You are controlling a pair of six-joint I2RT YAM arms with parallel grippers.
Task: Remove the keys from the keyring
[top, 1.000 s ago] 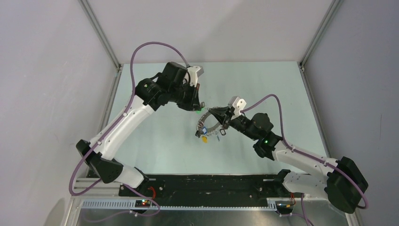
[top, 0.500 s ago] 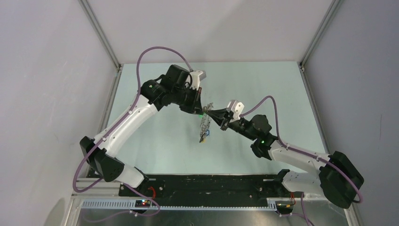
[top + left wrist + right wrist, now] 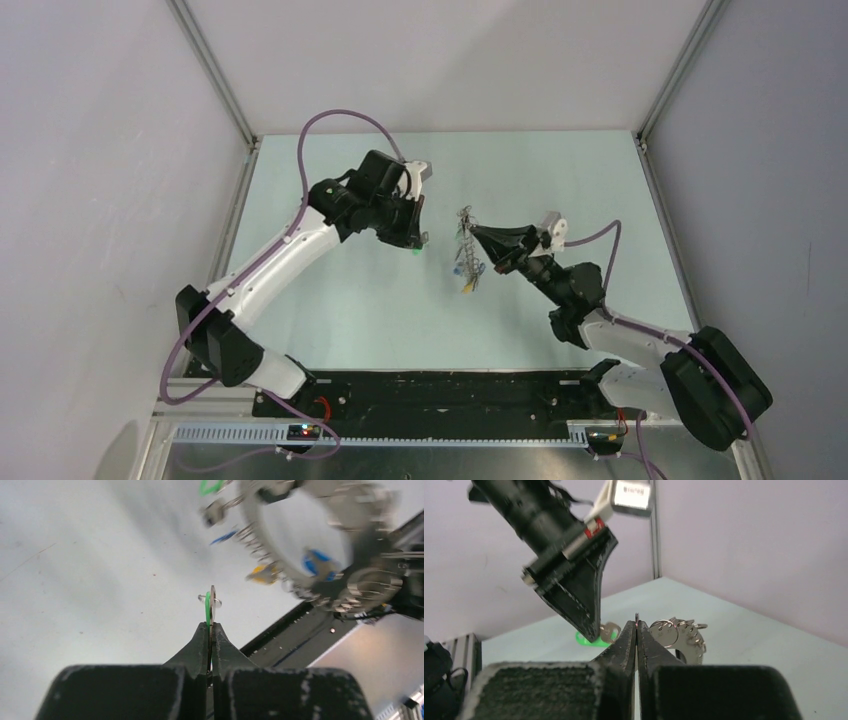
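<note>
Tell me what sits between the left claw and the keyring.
Only bare table, per the top view; the left claw pinches a green-tagged key, clear of the keyring.

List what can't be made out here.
Top view: keys too small to count.
Left wrist view: keyring blurred, cut off by the top edge.
Right wrist view: right gripper hides the keyring's lower part; left gripper covers part of the green-tagged key.

2 arms bolted to a black rail (image 3: 450, 390): white links (image 3: 265, 265), black joints (image 3: 225, 355), purple cables (image 3: 340, 114); left gripper (image 3: 420, 239) and right gripper (image 3: 473, 231) black, tapered.
</note>
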